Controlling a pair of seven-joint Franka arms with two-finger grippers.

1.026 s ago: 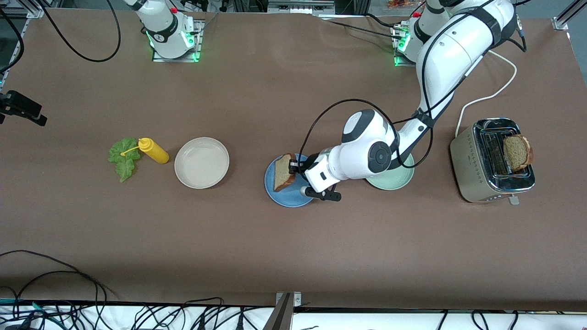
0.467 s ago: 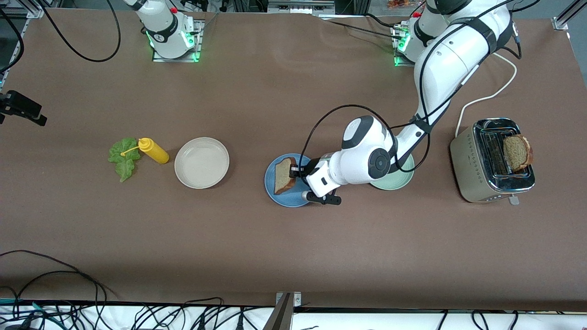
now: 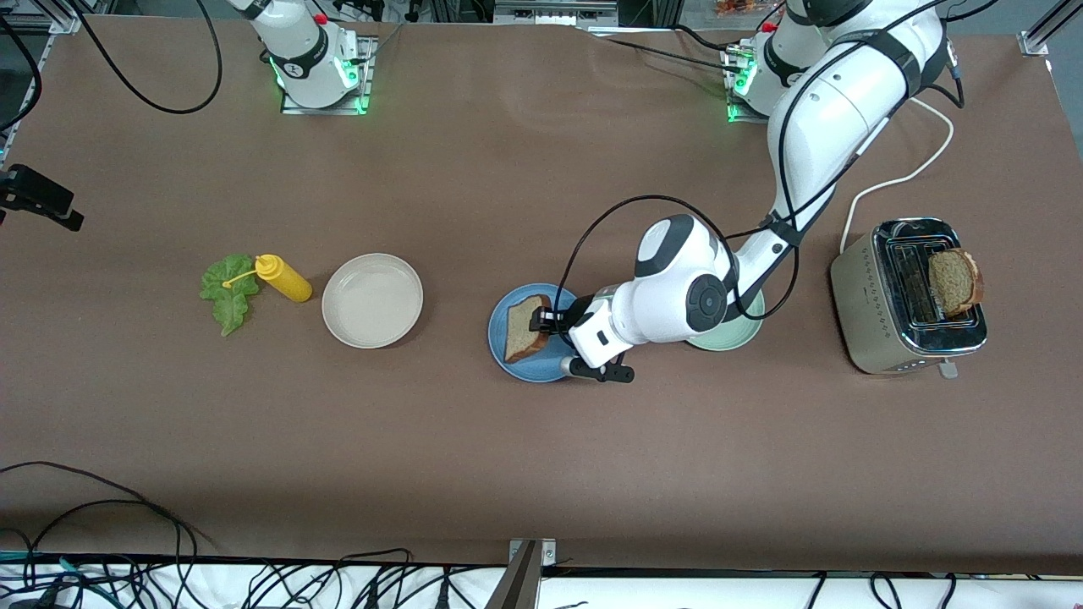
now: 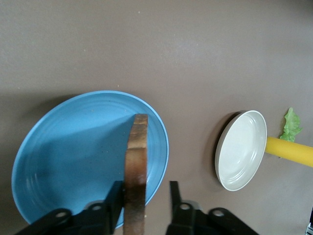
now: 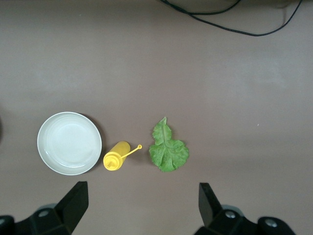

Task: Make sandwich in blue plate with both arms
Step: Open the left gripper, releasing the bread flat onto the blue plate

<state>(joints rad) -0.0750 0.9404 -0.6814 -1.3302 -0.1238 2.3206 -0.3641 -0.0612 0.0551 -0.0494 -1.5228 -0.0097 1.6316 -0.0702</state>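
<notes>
1. The left claw is low over the blue plate. A brown bread slice stands on edge between its fingers. In the left wrist view one finger lies against the slice, while the other finger stands apart from it with a clear gap. The claw is part open and no longer pinches the bread.
2. The slice's lower edge appears to rest on the blue plate, tilted rather than flat. Whether it leans on the finger cannot be told for certain.
3. The right claw is wide open and holds nothing. It hangs over the lettuce leaf, the yellow squeeze bottle and the beige-white plate toward the right arm's end of the bench. That arm waits.
4. A second bread slice sits in the toaster at the left arm's end of the bench. The pale green plate lies beside the blue plate, partly under the left arm.
5. Judged stage: first slice being released; lettuce and second slice not yet placed.
6. Risks:
   - The slice may topple toward the plate rim and land half off it, since it stands on edge.
   - The touching finger may drag the slice if the claw lifts before it opens further.
   - The bottle is close to the leaf, so a grab there could knock the bottle over.
</notes>
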